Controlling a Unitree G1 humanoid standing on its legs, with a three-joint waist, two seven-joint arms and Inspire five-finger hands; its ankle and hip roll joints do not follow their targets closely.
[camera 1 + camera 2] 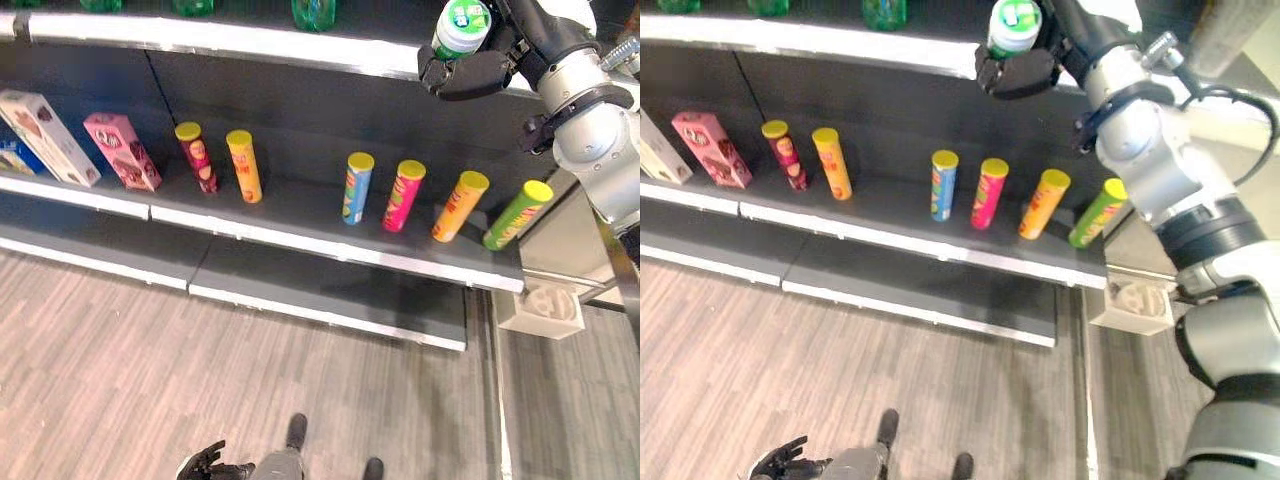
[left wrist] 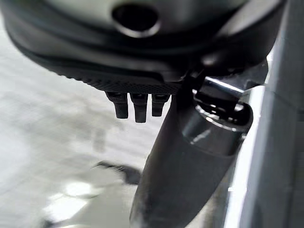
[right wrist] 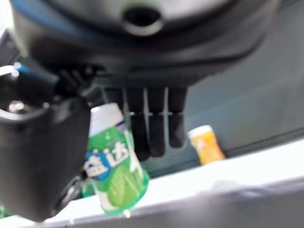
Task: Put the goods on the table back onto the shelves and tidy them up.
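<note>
Right hand point(image 1: 470, 72), upper right of the frame, clamps a small green-and-white plastic bottle point(image 1: 460, 27) at the top grey shelf's edge point(image 1: 250, 42); left hand point(image 1: 203, 463), bottom edge, seemingly relaxed.

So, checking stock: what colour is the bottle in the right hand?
Green bottle with a white cap, clearest in the right wrist view.

Silver-grey arm, dark hand

The right arm point(image 1: 1160, 170) is built of rounded silver-grey segments joined by black bands; its right hand point(image 1: 470, 72) is matte black, with ribbed black fingers point(image 3: 154, 126).
</note>
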